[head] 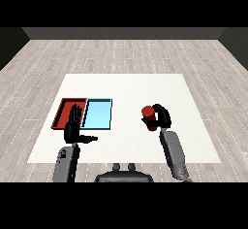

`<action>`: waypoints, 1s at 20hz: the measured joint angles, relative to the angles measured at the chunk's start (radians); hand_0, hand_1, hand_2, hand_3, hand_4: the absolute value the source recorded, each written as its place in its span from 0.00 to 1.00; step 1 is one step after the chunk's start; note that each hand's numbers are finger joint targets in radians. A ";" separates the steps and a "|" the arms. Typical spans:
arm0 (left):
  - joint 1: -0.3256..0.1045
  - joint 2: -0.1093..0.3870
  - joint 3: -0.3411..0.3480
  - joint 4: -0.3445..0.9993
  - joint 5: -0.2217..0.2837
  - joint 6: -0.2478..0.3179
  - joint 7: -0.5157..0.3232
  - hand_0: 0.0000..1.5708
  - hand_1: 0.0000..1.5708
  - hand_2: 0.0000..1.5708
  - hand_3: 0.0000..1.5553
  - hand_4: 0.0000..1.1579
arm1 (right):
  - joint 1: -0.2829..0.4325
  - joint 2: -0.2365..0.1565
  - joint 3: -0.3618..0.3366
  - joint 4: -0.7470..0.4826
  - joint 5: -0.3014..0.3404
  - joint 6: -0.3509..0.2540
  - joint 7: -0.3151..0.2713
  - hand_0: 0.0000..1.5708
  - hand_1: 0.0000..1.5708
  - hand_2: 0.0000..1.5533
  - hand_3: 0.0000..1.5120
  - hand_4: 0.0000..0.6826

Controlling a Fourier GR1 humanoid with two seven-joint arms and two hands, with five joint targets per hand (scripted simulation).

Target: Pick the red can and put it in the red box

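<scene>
Holding the red can (148,112) upright in my right hand (162,118), fingers curled round it, right of the table's (193,140) middle. Red tray (63,110) lies well to the left, beyond the blue tray (98,113). Left hand (73,127) is nearer it, fingers straight, empty.

Two grey, tube-shaped forearms enter from about 7 and 5 o'clock. Each ends in a black hand: the left hand (73,128) and the right hand (162,118), both with slim black fingers and a thumb. A dark mark shows on the left forearm near the wrist.
</scene>
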State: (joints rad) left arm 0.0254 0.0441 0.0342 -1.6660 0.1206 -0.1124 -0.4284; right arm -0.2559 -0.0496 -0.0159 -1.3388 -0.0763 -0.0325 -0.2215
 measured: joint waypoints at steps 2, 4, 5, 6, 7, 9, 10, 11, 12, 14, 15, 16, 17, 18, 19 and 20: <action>-0.009 -0.011 -0.031 -0.024 -0.011 0.010 0.027 0.00 0.00 0.00 0.00 0.00 | 0.026 -0.014 -0.006 -0.071 -0.019 0.017 0.008 0.96 0.96 0.94 0.93 0.94; -0.001 -0.021 -0.068 -0.063 -0.013 0.015 0.066 0.00 0.00 0.00 0.00 0.00 | 0.051 -0.035 -0.022 -0.152 -0.051 0.041 0.018 0.94 0.94 0.92 0.92 0.93; -0.009 -0.024 -0.082 -0.075 -0.019 0.020 0.091 0.00 0.00 0.00 0.00 0.00 | 0.073 -0.038 -0.021 -0.188 -0.057 0.048 0.015 0.93 0.93 0.91 0.92 0.93; -0.018 -0.028 -0.099 -0.078 -0.032 0.028 0.110 0.00 0.00 0.00 0.00 0.00 | 0.070 -0.038 -0.022 -0.206 -0.057 0.044 0.019 0.92 0.92 0.91 0.92 0.93; -0.026 -0.032 -0.114 -0.081 -0.042 0.037 0.125 0.00 0.00 0.00 0.00 0.00 | 0.078 -0.035 -0.018 -0.235 -0.057 0.041 0.023 0.92 0.92 0.91 0.92 0.93; -0.039 -0.036 -0.138 -0.083 -0.056 0.053 0.148 0.00 0.00 0.00 0.00 0.00 | 0.067 -0.008 0.015 -0.263 -0.034 0.004 0.032 0.92 0.92 0.91 0.92 0.93; -0.044 -0.038 -0.148 -0.083 -0.061 0.060 0.156 0.00 0.00 0.00 0.00 0.00 | 0.050 0.004 0.046 -0.260 -0.022 -0.033 0.034 0.92 0.92 0.91 0.92 0.93; -0.058 -0.038 -0.148 -0.071 -0.065 0.061 0.159 0.00 0.00 0.00 0.00 0.00 | 0.026 0.014 0.083 -0.247 -0.012 -0.078 0.033 0.92 0.92 0.91 0.92 0.93; -0.073 -0.039 -0.167 -0.056 -0.069 0.082 0.163 0.00 0.00 0.00 0.00 0.00 | -0.005 0.022 0.119 -0.233 -0.004 -0.124 0.045 0.92 0.92 0.91 0.92 0.93; -0.081 -0.041 -0.193 -0.058 -0.082 0.104 0.183 0.00 0.00 0.00 0.00 0.00 | -0.048 0.032 0.186 -0.199 -0.004 -0.209 0.035 0.92 0.92 0.90 0.91 0.92; -0.093 -0.042 -0.202 -0.049 -0.089 0.112 0.193 0.00 0.00 0.00 0.00 0.00 | -0.063 0.036 0.203 -0.179 -0.009 -0.231 0.021 0.92 0.92 0.91 0.91 0.91; -0.097 -0.042 -0.223 -0.050 -0.101 0.126 0.208 0.00 0.00 0.00 0.00 0.00 | -0.075 0.039 0.241 -0.171 -0.010 -0.272 0.016 0.92 0.92 0.91 0.91 0.93; -0.112 -0.043 -0.249 -0.032 -0.105 0.154 0.212 0.00 0.00 0.00 0.00 0.00 | -0.094 0.041 0.253 -0.156 -0.016 -0.288 0.009 0.91 0.91 0.91 0.92 0.92; -0.123 -0.043 -0.277 -0.027 -0.113 0.181 0.223 0.00 0.00 0.00 0.00 0.00 | -0.109 0.043 0.267 -0.148 -0.024 -0.307 0.001 0.90 0.90 0.91 0.92 0.92; -0.132 -0.043 -0.306 -0.018 -0.117 0.207 0.229 0.00 0.00 0.00 0.00 0.00 | -0.107 0.044 0.268 -0.163 -0.022 -0.303 0.002 0.90 0.90 0.91 0.92 0.92; -0.151 -0.043 -0.317 -0.004 -0.117 0.221 0.237 0.00 0.00 0.00 0.00 0.00 | -0.097 0.045 0.278 -0.182 -0.016 -0.307 0.000 0.91 0.91 0.92 0.93 0.93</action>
State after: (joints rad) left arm -0.1259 0.0008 -0.2828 -1.6701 0.0038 0.1091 -0.1912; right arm -0.3524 -0.0047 0.2617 -1.5209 -0.0925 -0.3396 -0.2214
